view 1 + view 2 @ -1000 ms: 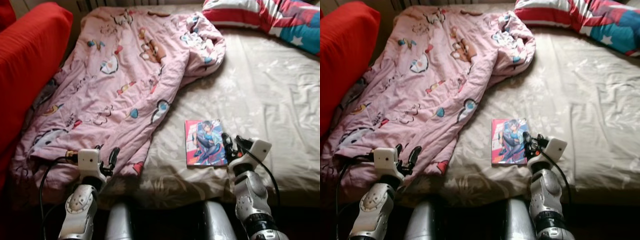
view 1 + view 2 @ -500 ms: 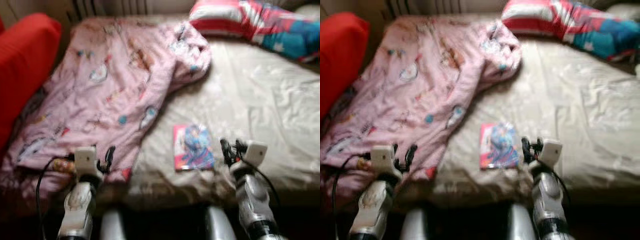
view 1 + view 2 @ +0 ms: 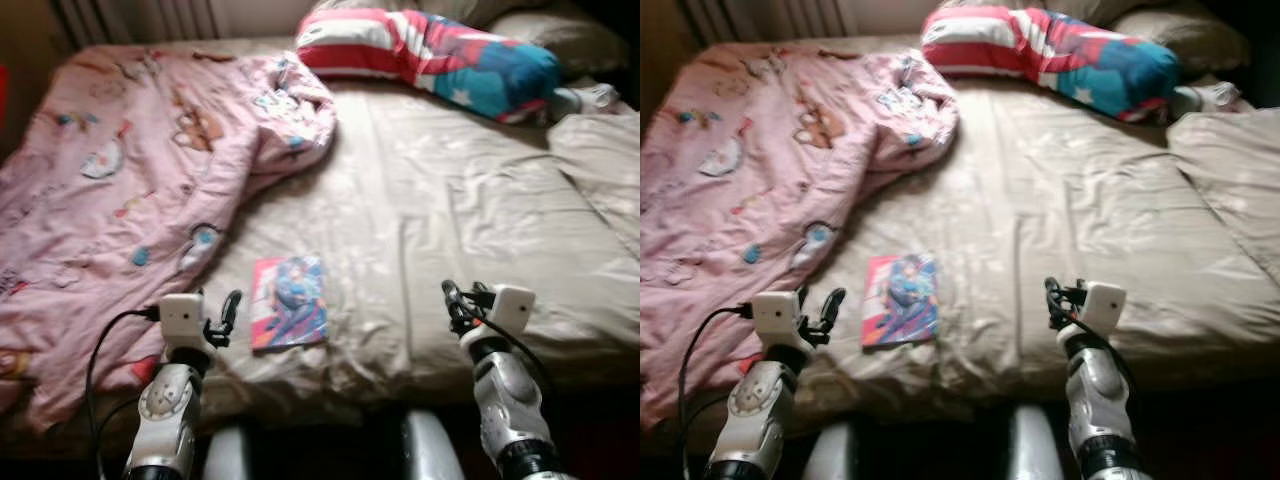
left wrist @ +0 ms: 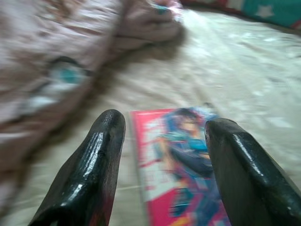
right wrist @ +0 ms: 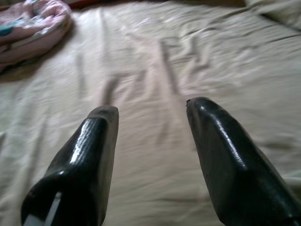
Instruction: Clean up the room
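A comic book [image 3: 289,301] with a pink and blue cover lies flat on the beige bed sheet [image 3: 470,210] near the bed's front edge. A rumpled pink cartoon blanket [image 3: 120,190] covers the bed's left half. My left gripper [image 3: 222,312] hovers open just left of the book, which shows between and beyond its fingers [image 4: 101,160] in the left wrist view, book [image 4: 183,165]. My right gripper [image 3: 455,300] is open over bare sheet to the book's right, with nothing between its fingers [image 5: 89,155].
A red, white and blue pillow [image 3: 430,55] lies at the head of the bed, with beige pillows [image 3: 555,35] behind it and another [image 3: 605,160] at the right. A small pale object [image 3: 585,98] sits near the far right corner.
The camera has swung right: the red cushion has left the view and the right side of the bed has come in. The book now lies by my left gripper rather than my right.
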`<state>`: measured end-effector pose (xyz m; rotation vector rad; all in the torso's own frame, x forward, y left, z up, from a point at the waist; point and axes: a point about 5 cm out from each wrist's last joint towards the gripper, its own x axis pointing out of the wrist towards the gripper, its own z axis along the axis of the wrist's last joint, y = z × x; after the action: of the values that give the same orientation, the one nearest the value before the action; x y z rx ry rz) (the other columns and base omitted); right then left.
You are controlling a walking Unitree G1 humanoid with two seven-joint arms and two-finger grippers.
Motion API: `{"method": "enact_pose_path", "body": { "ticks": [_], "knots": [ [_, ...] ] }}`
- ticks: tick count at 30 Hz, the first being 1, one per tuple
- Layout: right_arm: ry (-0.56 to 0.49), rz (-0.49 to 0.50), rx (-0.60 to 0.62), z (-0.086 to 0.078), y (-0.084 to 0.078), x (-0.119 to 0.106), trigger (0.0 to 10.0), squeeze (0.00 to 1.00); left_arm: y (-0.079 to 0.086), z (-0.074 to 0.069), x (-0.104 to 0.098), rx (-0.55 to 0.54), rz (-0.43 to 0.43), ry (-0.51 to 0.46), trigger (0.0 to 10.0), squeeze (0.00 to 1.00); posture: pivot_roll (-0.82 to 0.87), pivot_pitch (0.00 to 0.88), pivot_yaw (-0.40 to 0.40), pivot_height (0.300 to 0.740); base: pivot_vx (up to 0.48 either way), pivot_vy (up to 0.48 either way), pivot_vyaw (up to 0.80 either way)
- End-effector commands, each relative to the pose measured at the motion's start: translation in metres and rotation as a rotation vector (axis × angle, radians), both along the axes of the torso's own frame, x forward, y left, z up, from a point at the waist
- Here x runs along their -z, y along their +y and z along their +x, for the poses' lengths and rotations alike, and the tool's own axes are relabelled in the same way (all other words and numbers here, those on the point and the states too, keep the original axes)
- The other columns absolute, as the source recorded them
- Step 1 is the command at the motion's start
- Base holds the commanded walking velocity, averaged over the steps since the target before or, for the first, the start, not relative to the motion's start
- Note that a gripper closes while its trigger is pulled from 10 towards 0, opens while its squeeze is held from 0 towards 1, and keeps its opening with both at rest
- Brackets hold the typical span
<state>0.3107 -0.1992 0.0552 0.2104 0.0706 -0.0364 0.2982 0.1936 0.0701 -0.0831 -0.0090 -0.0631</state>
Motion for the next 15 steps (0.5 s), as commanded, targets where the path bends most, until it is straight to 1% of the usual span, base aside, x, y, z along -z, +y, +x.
{"method": "enact_pose_path", "body": {
  "ticks": [1,2,4,5,6,8,9,10,11,13,14,15],
  "knots": [
    [0.012,-0.003,-0.035,-0.001,0.008,0.002,10.0,0.00,0.010,0.002,0.006,-0.055,-0.098,0.052,10.0,0.00,-0.01,0.183,-0.019,0.592,0.000,0.000,0.00],
    [0.011,-0.001,-0.041,0.000,0.009,0.001,10.0,0.00,0.012,0.004,0.007,-0.077,-0.139,0.059,10.0,0.00,-0.01,0.189,-0.023,0.592,0.000,0.000,0.00],
    [0.009,-0.003,-0.054,0.001,0.011,0.000,10.0,0.00,0.015,0.008,0.009,-0.105,-0.192,0.086,10.0,0.00,-0.02,0.206,-0.031,0.592,0.000,0.000,0.00],
    [0.009,-0.003,-0.054,0.001,0.011,0.000,10.0,0.00,0.015,0.008,0.009,-0.105,-0.192,0.086,10.0,0.00,-0.02,0.206,-0.031,0.592,0.000,0.000,0.00],
    [0.009,-0.007,-0.074,0.002,0.013,-0.001,10.0,0.00,0.015,0.013,0.017,-0.126,-0.279,0.158,10.0,0.00,-0.02,0.226,-0.036,0.592,0.000,0.000,0.00],
    [0.007,-0.013,-0.084,0.003,0.013,-0.003,10.0,0.00,0.013,0.015,0.023,-0.136,-0.345,0.196,10.0,0.00,-0.02,0.232,-0.043,0.592,0.000,0.000,0.00],
    [0.001,-0.013,-0.088,0.004,0.013,-0.006,10.0,0.00,0.013,0.016,0.026,-0.158,-0.410,0.224,10.0,0.00,-0.04,0.255,-0.055,0.592,0.000,0.000,0.00],
    [-0.004,-0.013,-0.091,0.004,0.013,-0.007,10.0,0.00,0.013,0.017,0.029,-0.173,-0.457,0.244,10.0,0.00,-0.04,0.255,-0.055,0.592,0.000,0.000,0.00],
    [-0.011,-0.016,-0.095,0.005,0.011,-0.010,10.0,0.00,0.012,0.017,0.035,-0.208,-0.555,0.271,10.0,0.00,-0.05,0.266,-0.068,0.592,0.000,0.000,0.00],
    [-0.018,-0.010,-0.096,0.006,0.010,-0.014,10.0,0.00,0.012,0.017,0.039,-0.236,-0.602,0.297,10.0,0.00,-0.06,0.281,-0.079,0.592,0.000,0.000,0.00],
    [-0.021,-0.008,-0.098,0.007,0.009,-0.016,10.0,0.00,0.012,0.016,0.041,-0.245,-0.618,0.304,10.0,0.00,-0.07,0.302,-0.084,0.592,0.000,0.000,0.00],
    [-0.022,-0.007,-0.100,0.006,0.009,-0.016,10.0,0.00,0.012,0.015,0.042,-0.248,-0.628,0.307,10.0,0.00,-0.07,0.301,-0.089,0.592,0.000,0.000,0.00]
  ]
}}
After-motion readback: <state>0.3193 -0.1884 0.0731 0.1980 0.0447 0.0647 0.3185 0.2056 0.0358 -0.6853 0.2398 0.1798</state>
